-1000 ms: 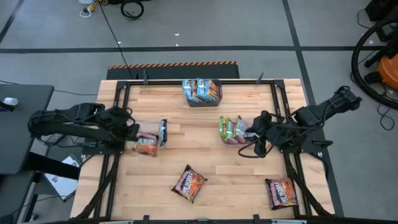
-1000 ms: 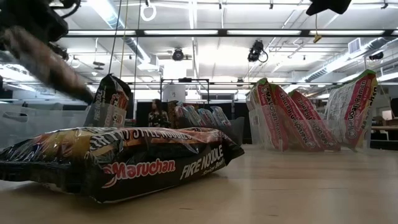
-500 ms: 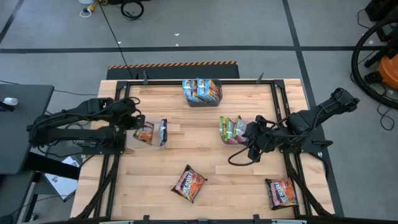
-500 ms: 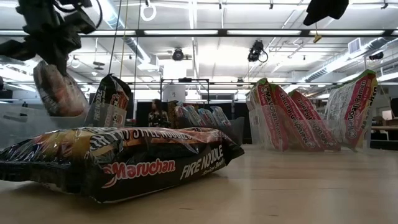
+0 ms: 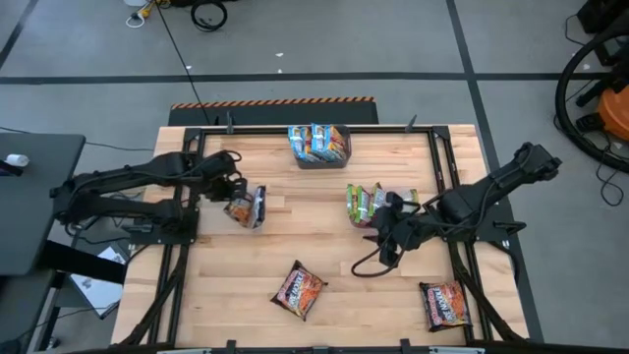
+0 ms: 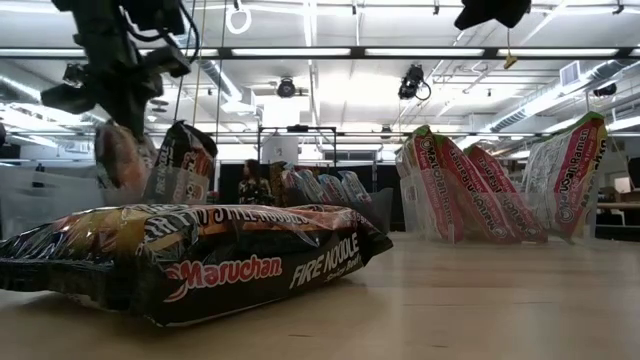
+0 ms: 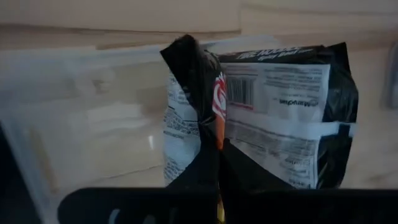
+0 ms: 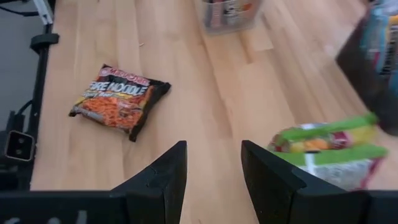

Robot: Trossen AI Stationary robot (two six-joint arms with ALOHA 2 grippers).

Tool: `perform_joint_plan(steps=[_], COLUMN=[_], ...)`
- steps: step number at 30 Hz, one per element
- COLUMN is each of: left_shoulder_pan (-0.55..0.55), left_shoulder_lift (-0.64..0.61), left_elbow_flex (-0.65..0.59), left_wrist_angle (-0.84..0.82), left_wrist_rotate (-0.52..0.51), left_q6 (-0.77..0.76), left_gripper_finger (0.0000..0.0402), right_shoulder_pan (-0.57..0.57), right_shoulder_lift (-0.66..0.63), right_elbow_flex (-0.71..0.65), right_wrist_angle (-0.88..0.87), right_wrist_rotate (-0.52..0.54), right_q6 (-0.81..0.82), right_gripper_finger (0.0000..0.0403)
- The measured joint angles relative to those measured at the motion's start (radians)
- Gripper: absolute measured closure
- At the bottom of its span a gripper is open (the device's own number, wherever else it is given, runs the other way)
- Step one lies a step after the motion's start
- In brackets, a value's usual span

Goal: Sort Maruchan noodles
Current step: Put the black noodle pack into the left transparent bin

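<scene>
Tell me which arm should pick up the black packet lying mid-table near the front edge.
Left, probably, once its hand is free. The right hand is open and empty, with the packet in its wrist view. The left hand is shut on another packet.

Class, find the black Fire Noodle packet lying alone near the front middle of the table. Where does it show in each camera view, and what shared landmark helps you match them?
High view: black Fire Noodle packet, front centre of the table.
Low view: it fills the foreground, lying flat.
Left wrist view: not in it; a different dark packet shows there.
Right wrist view: it lies beyond the open right hand.
Shared landmark: the green-labelled packets.
</scene>
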Motion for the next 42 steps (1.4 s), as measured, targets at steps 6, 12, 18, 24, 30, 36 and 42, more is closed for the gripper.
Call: perform_joint_plan(steps=[6,12,18,24,30,36,42], left_shoulder_pan=[-0.053,-0.096,-0.102,-0.083,-0.175,-0.497,-0.853], left_shoulder_lift=[0.108,0.218,0.263,0.216,0.167,0.174,0.282], left_elbow_flex=[0.000,0.000,0.000,0.045,0.117,0.127,0.125], left_wrist_angle=[0.174,0.376,0.473,0.498,0.492,0.650,0.656], left_wrist_rotate=[-0.007,-0.007,-0.014,-0.015,-0.020,-0.091,-0.333], left_q6=[-0.034,-0.072,-0.040,0.054,0.255,0.312,0.268], left_gripper_finger=[0.0393,0.0335,0.0270,0.0252,0.0251,0.0251,0.0250], right_shoulder_pan=[0.025,0.045,0.046,0.046,0.046,0.046,0.046], right_shoulder_lift=[0.062,0.099,0.107,0.108,0.109,0.110,0.110], right_elbow_flex=[0.000,0.000,0.000,0.000,0.000,0.000,0.000], right_wrist_angle=[0.055,0.062,0.082,0.090,0.096,0.147,0.198], right_wrist_rotate=[-0.011,-0.011,-0.014,-0.018,-0.009,0.016,0.016], right_q6=[-0.015,-0.020,-0.024,-0.029,-0.069,-0.102,-0.195], right_gripper_finger=[0.0245,0.0245,0.0245,0.0245,0.0245,0.0245,0.0245])
